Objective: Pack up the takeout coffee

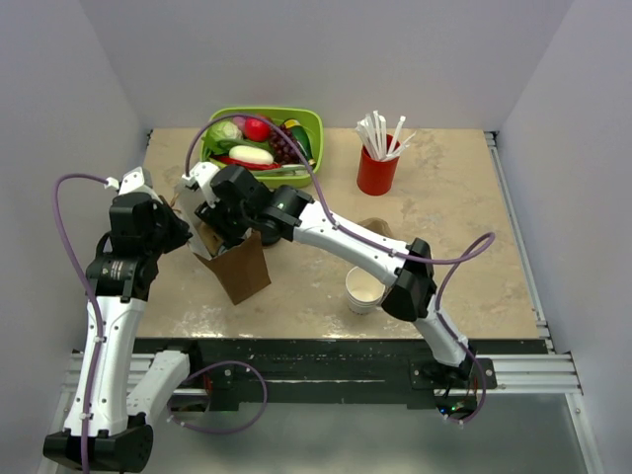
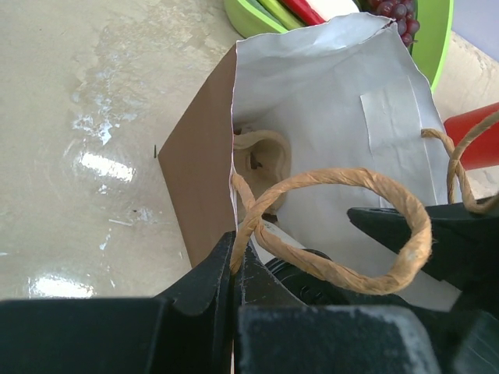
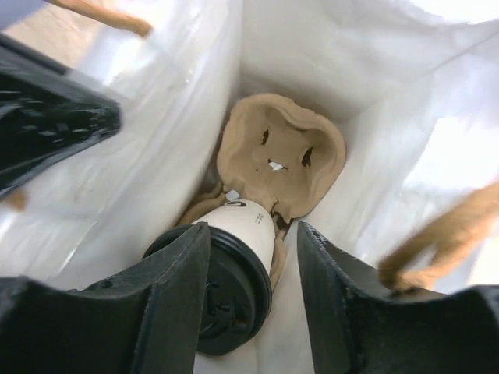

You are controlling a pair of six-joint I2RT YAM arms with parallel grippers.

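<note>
Setting: 2 white-and-black robot arms reach over a beige marbled table [image 1: 464,227] toward a brown paper bag [image 1: 242,272] standing left of centre in the overhead view.
Coffee: the takeout coffee [image 3: 248,234], a small white cup with a round black lid, is inside the bag. It sits low in the centre of the right wrist view, tilted. Its lid faces the bottom edge of the frame and its base rests against the carrier.
Bag floor: a tan moulded pulp carrier [image 3: 284,152] lies at the bottom of the bag, in the centre of that view, with 1 empty pocket facing the camera.
Right arm: the right gripper [image 3: 253,230] is down in the bag's mouth with its fingers released, standing apart on either side of the cup. White bag lining shows between the cup and the finger at frame right. The finger at frame left overlaps the lid, and contact there cannot be told.
Left arm: the left gripper [image 2: 236,249] is clenched on the bag's rim, at the lower centre of the left wrist view, where the twine handle [image 2: 374,226] joins.
Top centre, overhead: a green bin [image 1: 316,128] holding fruit and vegetables.
Upper right of centre: a red cup [image 1: 376,176] filled with white straws.
Lower right of centre: a lidless white cup [image 1: 363,291], just beside the right arm's elbow.
</note>
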